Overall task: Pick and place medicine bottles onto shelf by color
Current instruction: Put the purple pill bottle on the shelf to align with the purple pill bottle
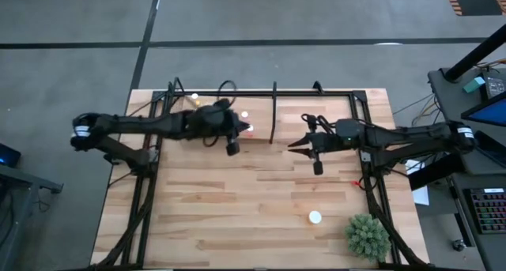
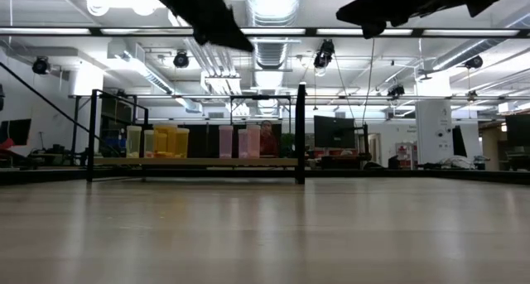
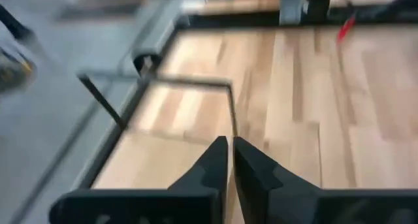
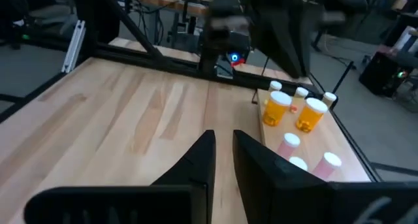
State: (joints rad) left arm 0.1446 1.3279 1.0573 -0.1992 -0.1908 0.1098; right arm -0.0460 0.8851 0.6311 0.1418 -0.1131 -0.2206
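The shelf (image 1: 261, 113) lies at the table's far left, with black upright posts (image 2: 301, 135). Several medicine bottles, orange-yellow (image 4: 277, 110), pinkish (image 4: 288, 145) and white-capped small ones, stand on it in a row (image 2: 178, 142). One more white-capped bottle (image 1: 315, 217) stands alone on the tabletop near the front right. My left gripper (image 1: 237, 137) hovers over the shelf's right part, shut and empty (image 3: 230, 152). My right gripper (image 1: 291, 144) hovers right of the shelf, pointing at the bottles, slightly open and empty (image 4: 224, 145).
A green spiky plant (image 1: 368, 235) stands at the table's near right corner. Black frame rails (image 1: 150, 176) run along both table sides. Bare wood (image 1: 237, 200) spreads across the middle and near part of the table.
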